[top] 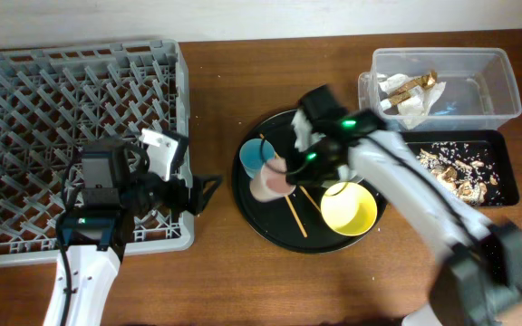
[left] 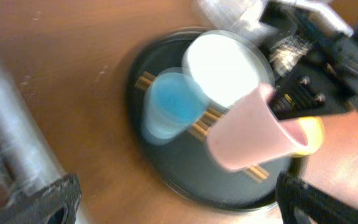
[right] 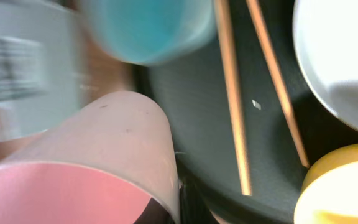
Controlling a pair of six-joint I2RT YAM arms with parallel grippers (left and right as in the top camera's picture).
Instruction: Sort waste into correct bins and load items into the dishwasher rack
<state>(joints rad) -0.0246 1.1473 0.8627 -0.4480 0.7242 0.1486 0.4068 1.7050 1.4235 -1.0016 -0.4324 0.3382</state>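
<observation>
Seemingly the right fingers (left: 291, 106) pinch the tilted pink cup (left: 247, 134) by its rim; a thin hold could drop it onto the blue cup (left: 169, 102), while the left fingers (left: 319, 202) gape empty.

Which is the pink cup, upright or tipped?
Tipped: the pink cup slants, mouth facing sideways, its rim gripped by the right hand.

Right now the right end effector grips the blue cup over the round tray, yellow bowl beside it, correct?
No: the right end effector grips the pink cup, not the blue cup, which stands on the round tray. The left wrist view shows it. The yellow bowl is beside it.
</observation>
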